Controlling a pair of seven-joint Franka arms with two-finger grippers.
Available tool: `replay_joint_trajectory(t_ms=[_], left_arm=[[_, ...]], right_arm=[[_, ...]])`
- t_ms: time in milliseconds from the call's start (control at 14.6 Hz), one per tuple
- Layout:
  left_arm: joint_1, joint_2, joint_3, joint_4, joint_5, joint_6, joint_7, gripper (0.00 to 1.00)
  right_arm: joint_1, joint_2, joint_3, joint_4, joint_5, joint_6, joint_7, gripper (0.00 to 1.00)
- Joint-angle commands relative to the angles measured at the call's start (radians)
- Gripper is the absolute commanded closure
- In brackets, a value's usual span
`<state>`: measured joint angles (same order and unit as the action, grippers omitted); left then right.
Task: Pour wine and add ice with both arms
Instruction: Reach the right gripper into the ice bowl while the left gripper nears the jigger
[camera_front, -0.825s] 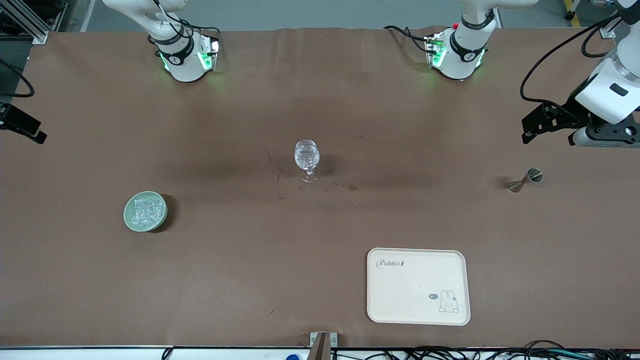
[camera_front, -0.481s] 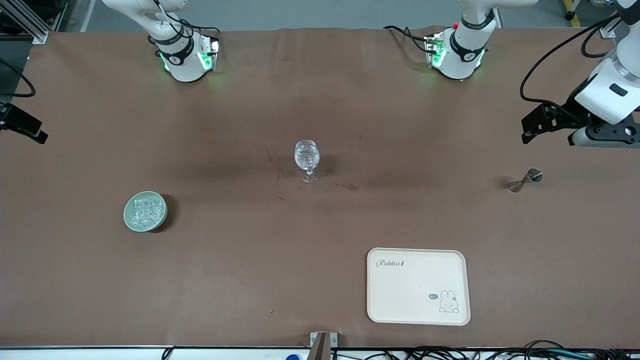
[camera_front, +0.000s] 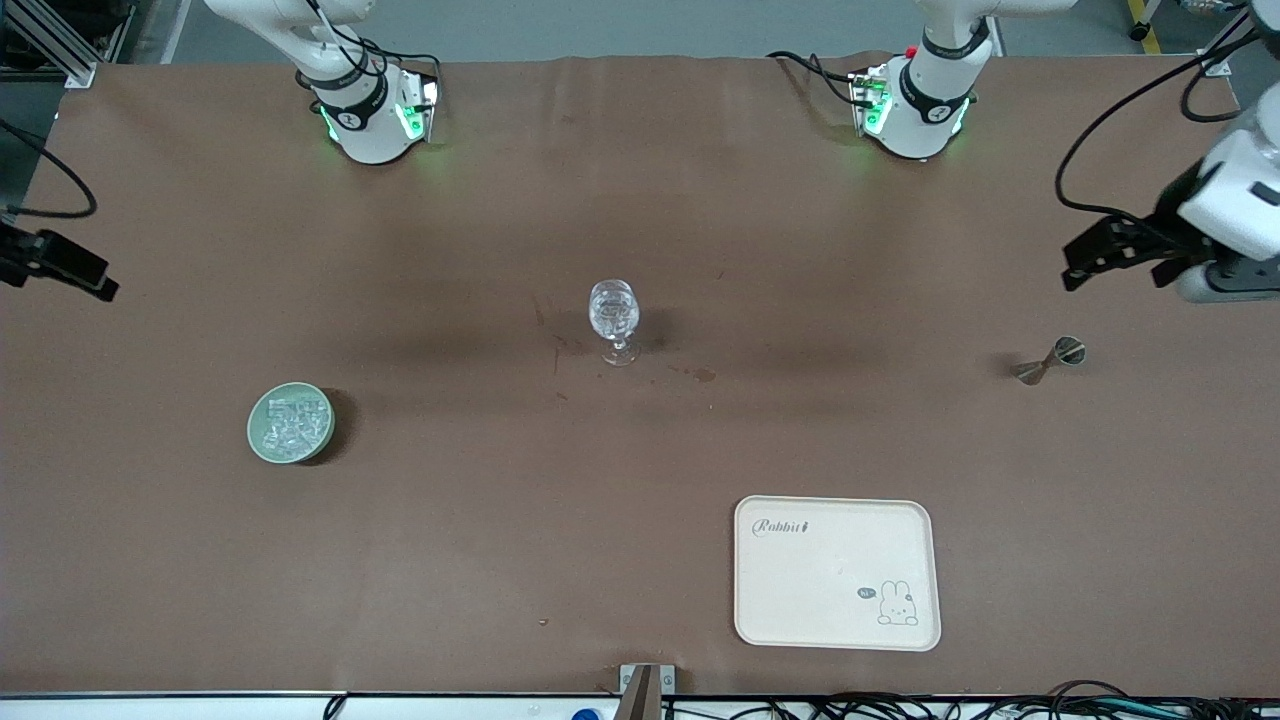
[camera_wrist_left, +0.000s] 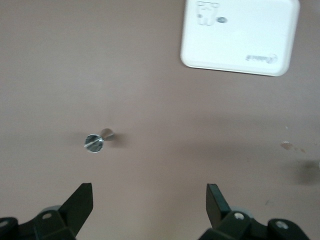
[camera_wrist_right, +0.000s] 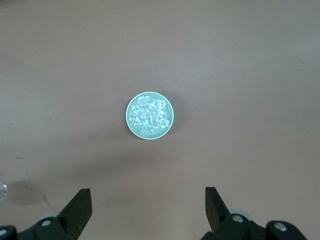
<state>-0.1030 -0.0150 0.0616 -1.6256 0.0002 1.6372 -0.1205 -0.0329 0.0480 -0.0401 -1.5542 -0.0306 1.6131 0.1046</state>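
Observation:
A clear stemmed glass (camera_front: 614, 320) stands upright mid-table. The ice (camera_front: 290, 420), a heap of small clear cubes, fills a pale green bowl (camera_front: 254, 437) toward the right arm's end, nearer the front camera than the glass. In the right wrist view the ice (camera_wrist_right: 149, 116) lies ahead of my right gripper (camera_wrist_right: 148, 195), which is open and empty. In the front view the right gripper (camera_front: 92, 276) hangs over the table's edge. My left gripper (camera_front: 1080, 262) is open and empty over the left arm's end, above a small metal jigger (camera_front: 1050, 361) standing upright, also in the left wrist view (camera_wrist_left: 95, 141).
A cream tray (camera_front: 836, 572) with a rabbit print lies near the table's front edge, toward the left arm's end; it also shows in the left wrist view (camera_wrist_left: 240, 35). Small dark stains (camera_front: 700, 375) mark the brown cover beside the glass. Both arm bases stand along the table's back edge.
The left gripper has drifted outward toward its end of the table. The right gripper has shifted slightly inward over the table's edge. The glass, bowl, jigger and tray have not moved.

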Motion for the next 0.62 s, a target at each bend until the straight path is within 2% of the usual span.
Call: replay_joint_trajectory(t_ms=[0, 275, 550], left_arm=[[-0.001, 0.006, 0.101, -0.002, -0.041, -0.049, -0.005, 0.00], [-0.001, 0.067, 0.240, -0.002, -0.072, -0.132, -0.065, 0.00], [0.000, 0.194, 0.436, -0.002, -0.348, -0.135, -0.215, 0.00]], right_arm=[[-0.008, 0.012, 0.002, -0.127, 0.017, 0.120, -0.008, 0.00], [-0.010, 0.090, 0.002, -0.256, 0.017, 0.330, -0.014, 0.00], [-0.007, 0.191, 0.002, -0.323, 0.015, 0.485, -0.017, 0.03]])
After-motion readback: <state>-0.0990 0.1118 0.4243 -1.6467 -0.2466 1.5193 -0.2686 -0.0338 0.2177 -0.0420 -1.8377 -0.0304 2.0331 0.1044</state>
